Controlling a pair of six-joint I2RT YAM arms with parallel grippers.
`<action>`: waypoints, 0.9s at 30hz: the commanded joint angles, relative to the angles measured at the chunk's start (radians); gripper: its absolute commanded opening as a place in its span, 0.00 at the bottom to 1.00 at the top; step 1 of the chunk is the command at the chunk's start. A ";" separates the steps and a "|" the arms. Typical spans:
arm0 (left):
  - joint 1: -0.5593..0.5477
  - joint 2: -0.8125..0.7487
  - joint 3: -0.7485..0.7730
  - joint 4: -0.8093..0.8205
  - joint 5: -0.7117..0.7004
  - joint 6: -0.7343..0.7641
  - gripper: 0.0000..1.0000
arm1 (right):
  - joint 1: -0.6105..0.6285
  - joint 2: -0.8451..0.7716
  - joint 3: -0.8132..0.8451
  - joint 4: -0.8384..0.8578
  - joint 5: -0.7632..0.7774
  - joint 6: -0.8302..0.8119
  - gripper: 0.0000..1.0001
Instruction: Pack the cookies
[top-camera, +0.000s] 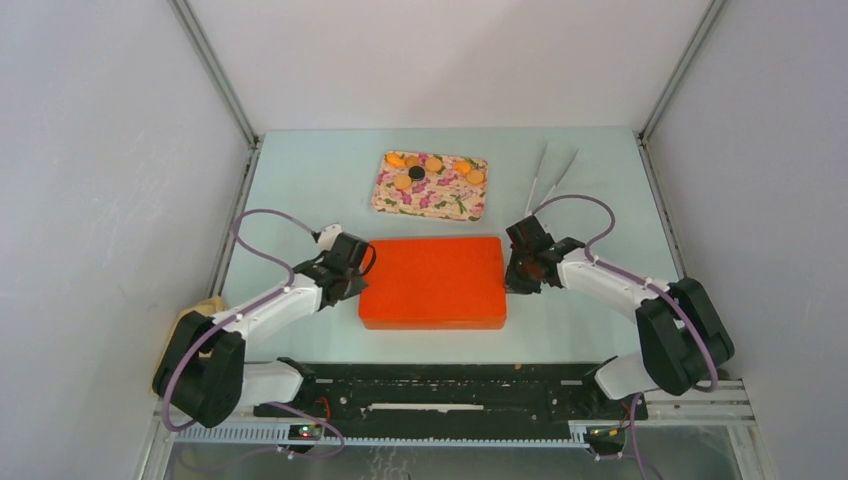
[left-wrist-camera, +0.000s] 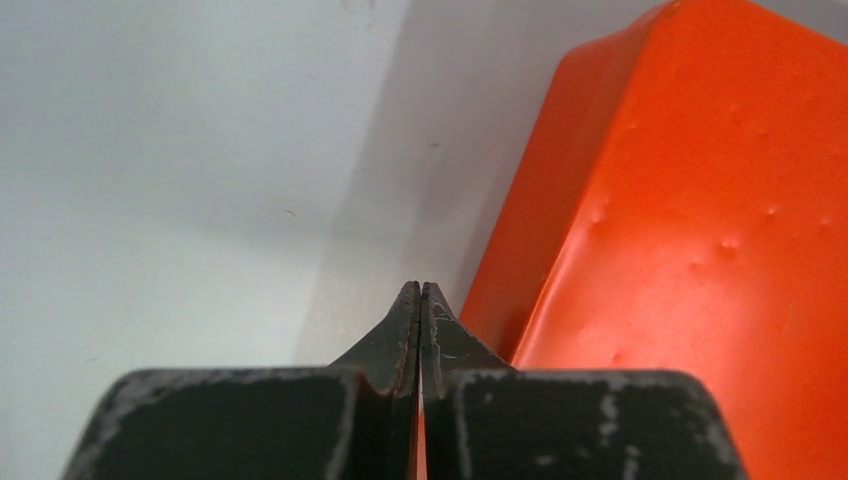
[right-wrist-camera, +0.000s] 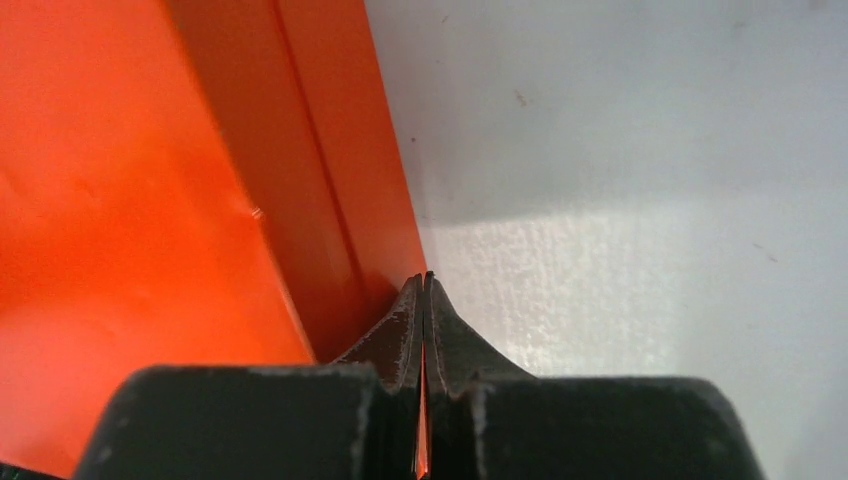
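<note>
Pale table (top-camera: 300, 180): orange box (top-camera: 432, 280) lies crosswise, with the left gripper (left-wrist-camera: 420, 298) and right gripper (right-wrist-camera: 425, 290) at its short ends. Both pairs of jaws are closed, possibly nipping its rim. The cookies (top-camera: 433, 163) sit beyond the box.

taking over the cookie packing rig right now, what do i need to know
Left gripper: shut, tips low against the left end of the orange box.
Right gripper: shut, tips low against the box's right end.
Cookies: several orange-tan and one black, all on the floral tray beyond the box. Metal tongs lie right of the tray.
Done: no cookie visibly packed; the box shows only a solid orange top.
Left: probably open the box, then move the cookies in.
</note>
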 joint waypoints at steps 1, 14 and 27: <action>-0.037 -0.003 0.035 0.074 0.128 -0.013 0.00 | 0.058 -0.118 0.100 -0.107 0.248 0.059 0.00; -0.037 0.005 0.039 0.087 0.143 -0.010 0.00 | 0.274 -0.124 0.312 -0.305 0.486 0.001 0.00; -0.037 0.011 0.044 0.108 0.160 0.008 0.00 | 0.271 -0.019 0.154 -0.232 0.357 0.065 0.00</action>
